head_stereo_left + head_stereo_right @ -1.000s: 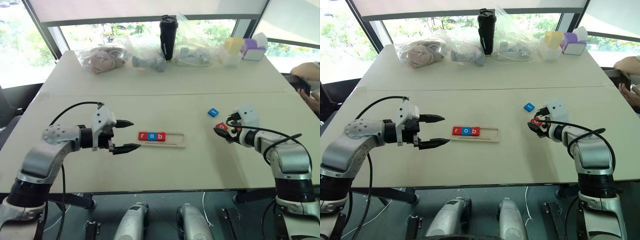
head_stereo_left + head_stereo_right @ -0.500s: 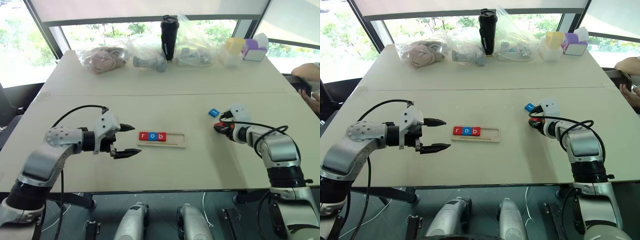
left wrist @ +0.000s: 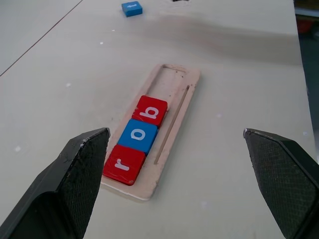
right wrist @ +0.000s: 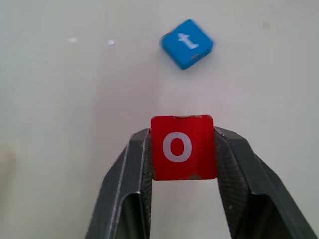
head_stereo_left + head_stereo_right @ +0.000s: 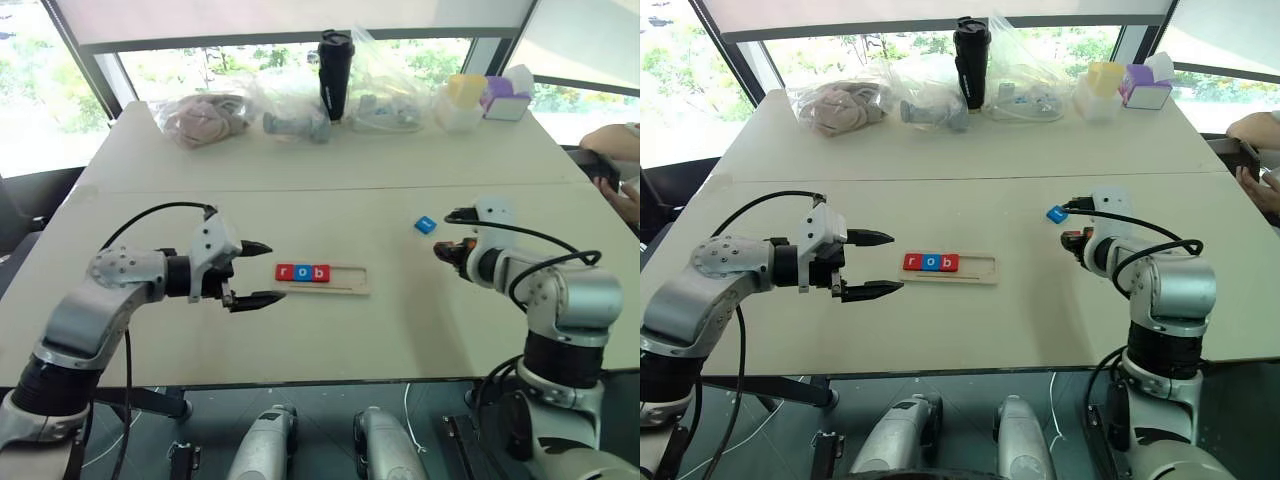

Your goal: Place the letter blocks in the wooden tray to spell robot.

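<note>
Now: red "o" block (image 4: 183,147) | clamped between right fingers (image 4: 134,169)

The pale counter (image 5: 330,330) carries the wooden tray (image 5: 345,279) near its middle, with the blue "t" block (image 5: 426,225) lying apart to the right. Along the far edge stand a black tumbler (image 5: 336,62), clear plastic bags (image 5: 290,105) (contents unclear) and small boxes (image 5: 505,98).

You see a black cup (image 5: 336,74), clear bags (image 5: 290,105), a purple box (image 5: 505,98), a person's arm (image 5: 612,141).
</note>
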